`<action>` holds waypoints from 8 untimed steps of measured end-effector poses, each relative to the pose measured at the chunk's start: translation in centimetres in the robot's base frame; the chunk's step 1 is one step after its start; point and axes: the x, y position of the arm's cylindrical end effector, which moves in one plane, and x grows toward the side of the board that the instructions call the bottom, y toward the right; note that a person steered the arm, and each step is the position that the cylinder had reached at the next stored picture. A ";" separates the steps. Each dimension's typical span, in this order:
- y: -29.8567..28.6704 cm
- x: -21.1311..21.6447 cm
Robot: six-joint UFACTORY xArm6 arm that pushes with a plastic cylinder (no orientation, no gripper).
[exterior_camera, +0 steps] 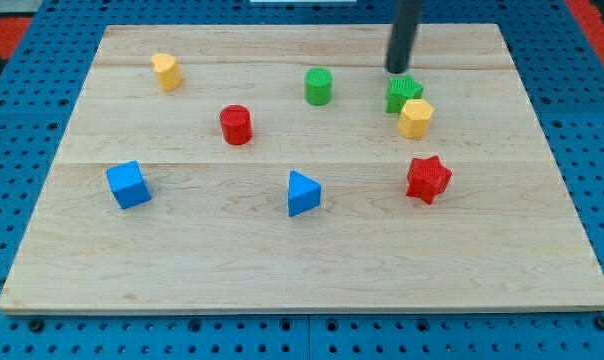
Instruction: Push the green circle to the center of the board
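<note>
The green circle (318, 86) stands upright on the wooden board (302, 250), above the board's middle, toward the view's top. My tip (398, 70) is to its right, about 80 px away, not touching it. The tip sits just above a green star-like block (403, 92), close to its top edge. A yellow hexagon-like block (415, 118) touches the green star's lower right side.
A red cylinder (236, 125) lies lower left of the green circle. A yellow block (166, 71) is at the upper left. A blue cube (128, 184), a blue triangle (302, 193) and a red star (428, 179) lie across the lower half.
</note>
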 end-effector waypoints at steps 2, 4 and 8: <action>-7.2 0.3; -6.0 0.5; -7.7 0.9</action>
